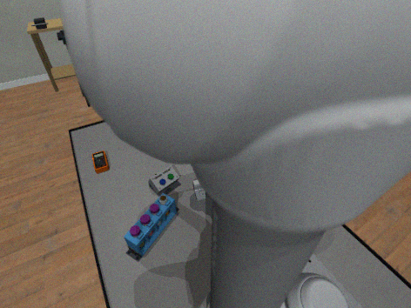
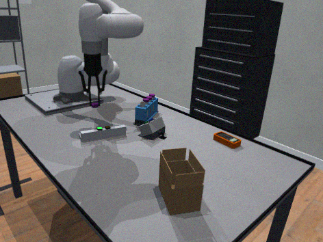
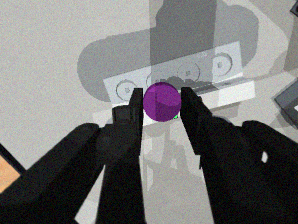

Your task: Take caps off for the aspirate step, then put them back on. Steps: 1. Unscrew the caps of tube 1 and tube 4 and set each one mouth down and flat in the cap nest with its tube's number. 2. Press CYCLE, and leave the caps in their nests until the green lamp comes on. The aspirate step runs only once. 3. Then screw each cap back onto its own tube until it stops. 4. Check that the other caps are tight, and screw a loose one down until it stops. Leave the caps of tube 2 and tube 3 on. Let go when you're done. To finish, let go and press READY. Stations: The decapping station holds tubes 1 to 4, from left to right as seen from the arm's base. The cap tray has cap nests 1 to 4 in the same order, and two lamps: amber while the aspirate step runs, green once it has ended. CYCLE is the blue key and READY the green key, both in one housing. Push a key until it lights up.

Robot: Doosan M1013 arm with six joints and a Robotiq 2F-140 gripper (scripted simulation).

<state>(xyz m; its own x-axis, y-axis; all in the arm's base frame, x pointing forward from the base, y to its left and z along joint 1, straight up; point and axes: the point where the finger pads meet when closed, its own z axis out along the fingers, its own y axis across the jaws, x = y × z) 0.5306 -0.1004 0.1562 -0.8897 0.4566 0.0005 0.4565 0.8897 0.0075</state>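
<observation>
My gripper (image 3: 161, 101) (image 2: 95, 102) is shut on a purple cap (image 3: 161, 102) (image 2: 95, 105), with a finger on each side of it. It holds the cap in the air above the grey cap tray (image 3: 235, 92) (image 2: 113, 131). The round nests (image 3: 220, 63) in the tray that I can see are empty. A green lamp (image 2: 99, 128) glows on the tray. The blue decapping station (image 1: 144, 241) (image 2: 146, 110) holds three tubes with purple caps (image 1: 145, 219) and one open tube (image 1: 163, 199) at its end. The key housing (image 1: 157, 186) (image 2: 152, 127) with the blue key (image 1: 162, 182) and the green key (image 1: 171, 177) stands beside it.
An open cardboard box (image 2: 181, 178) stands toward the table's front. An orange multimeter (image 2: 227, 139) (image 1: 100, 161) lies near the far edge. A black drawer cabinet (image 2: 236, 68) stands behind the table. The arm's body (image 1: 244, 109) blocks most of the top view.
</observation>
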